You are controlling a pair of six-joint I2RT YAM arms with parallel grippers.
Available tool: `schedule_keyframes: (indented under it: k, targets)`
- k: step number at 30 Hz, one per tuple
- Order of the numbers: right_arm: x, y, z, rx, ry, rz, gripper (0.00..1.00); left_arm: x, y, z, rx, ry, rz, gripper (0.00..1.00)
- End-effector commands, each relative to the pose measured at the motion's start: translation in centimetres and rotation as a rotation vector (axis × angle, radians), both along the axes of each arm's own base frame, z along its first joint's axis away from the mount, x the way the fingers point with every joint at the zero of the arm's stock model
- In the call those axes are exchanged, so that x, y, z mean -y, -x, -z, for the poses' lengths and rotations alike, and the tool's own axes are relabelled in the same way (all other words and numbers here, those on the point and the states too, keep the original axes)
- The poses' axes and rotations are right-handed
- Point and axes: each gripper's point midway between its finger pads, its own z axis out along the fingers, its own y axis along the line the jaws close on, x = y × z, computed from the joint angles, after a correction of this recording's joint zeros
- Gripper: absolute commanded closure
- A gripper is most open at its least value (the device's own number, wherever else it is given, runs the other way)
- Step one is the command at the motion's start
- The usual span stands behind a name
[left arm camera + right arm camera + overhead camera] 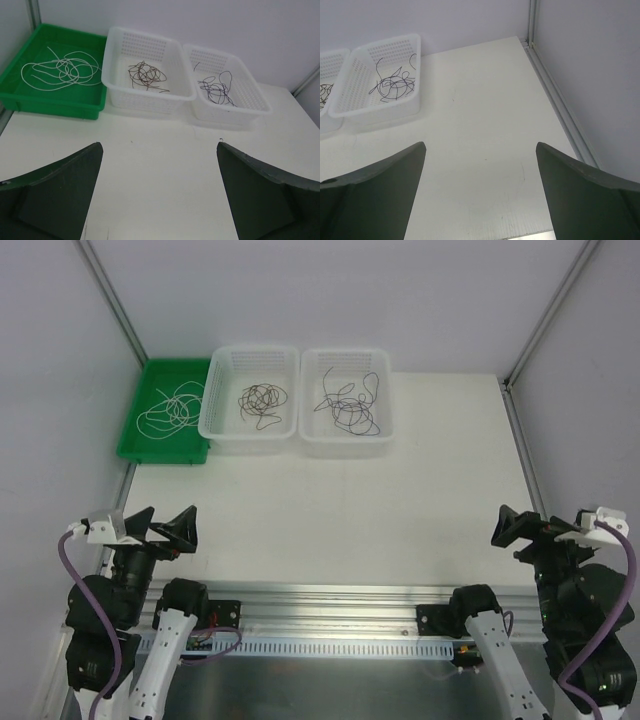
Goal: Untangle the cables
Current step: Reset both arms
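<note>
We've got the white table [350, 500], with a green tray [160, 454], left basket [247, 443] and right basket [345, 447] lined along its far edge. Left gripper [160, 190] and right gripper [480, 190] hover at the near edge, jaws spread wide, gripping nothing. Whitish cable [172, 410] loops in the tray, brownish cable [262, 400] in the left basket, dark cable [350, 410] in the right.

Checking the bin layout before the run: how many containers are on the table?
3, in a row along the far edge: green tray at far left, middle white basket beside it, right white basket next. None appears hidden.
</note>
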Motion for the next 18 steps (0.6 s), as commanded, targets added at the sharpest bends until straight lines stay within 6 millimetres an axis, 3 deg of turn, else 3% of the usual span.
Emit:
schedule_keyframes:
  k: [1, 9, 18]
  targets:
    - [-0.1, 1.1, 2.2, -0.005, 0.001, -0.017, 0.03, -2.1, 3.2, 0.3, 0.093, 0.002, -0.084, 0.01]
    - [0.4, 3.8, 2.5, 0.174, 0.016, -0.028, 0.03, -2.6, 4.2, 0.8, 0.066, -0.036, -0.086, 0.01]
    - [0.1, 4.3, 2.7, 0.217, 0.016, -0.053, 0.03, -2.4, 4.0, 1.1, 0.057, -0.038, -0.073, 0.01]
